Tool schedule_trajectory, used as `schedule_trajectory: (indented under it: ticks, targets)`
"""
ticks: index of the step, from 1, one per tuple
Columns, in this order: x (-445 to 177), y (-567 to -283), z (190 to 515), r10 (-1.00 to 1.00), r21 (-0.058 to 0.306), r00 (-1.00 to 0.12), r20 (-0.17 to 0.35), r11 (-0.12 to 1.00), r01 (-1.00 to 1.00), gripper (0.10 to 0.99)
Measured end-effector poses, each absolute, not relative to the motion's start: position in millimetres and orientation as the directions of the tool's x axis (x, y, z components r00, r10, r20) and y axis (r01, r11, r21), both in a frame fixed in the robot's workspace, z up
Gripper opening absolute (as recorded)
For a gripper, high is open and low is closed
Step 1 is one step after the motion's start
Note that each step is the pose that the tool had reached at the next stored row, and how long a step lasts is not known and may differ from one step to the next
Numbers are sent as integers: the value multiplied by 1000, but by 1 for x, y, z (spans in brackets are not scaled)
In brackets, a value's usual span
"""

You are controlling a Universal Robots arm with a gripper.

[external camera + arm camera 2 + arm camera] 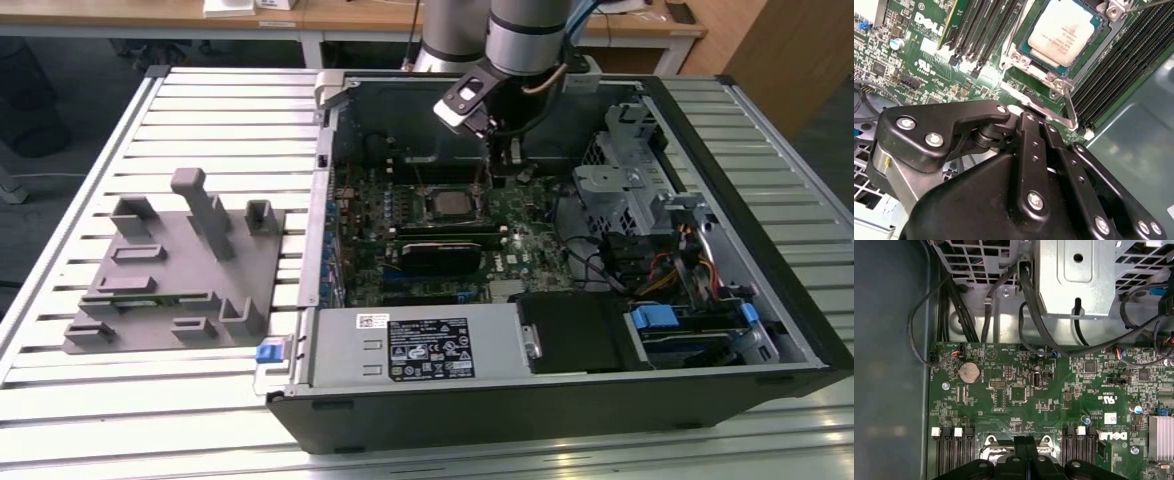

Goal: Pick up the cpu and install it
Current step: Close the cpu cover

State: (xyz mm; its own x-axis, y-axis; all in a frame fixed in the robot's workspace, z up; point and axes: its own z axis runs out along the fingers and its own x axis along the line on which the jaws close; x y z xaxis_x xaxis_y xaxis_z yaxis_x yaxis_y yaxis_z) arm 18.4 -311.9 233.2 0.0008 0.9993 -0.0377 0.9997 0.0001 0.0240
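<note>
- The table (120, 400) is made of pale, silvery metal slats laid side by side, with dark grooves between them running across the exterior view.
- Behind it stand desks (147, 14) with light wooden tops and white legs (310, 48). A few small white items (230, 6) lie on one top.
- At the exterior view's right a tall wooden panel (781, 50) in a warmer brown, possibly the side of a cupboard, rises next to the far desk.
- The floor (74, 140) at the exterior view's left is dark grey and lies in shade.
- A dark bulky shape (24, 100) stands on that floor below the desks.
- The light is even and soft, without hard shadows, and leaves a dull sheen on the slats.
</note>
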Motion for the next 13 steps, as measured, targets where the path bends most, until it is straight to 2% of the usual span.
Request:
schedule_trajectory:
  ticks: [13]
  targets:
    - [0, -312, 228, 999, 24, 1, -38, 0, 1000, 106]
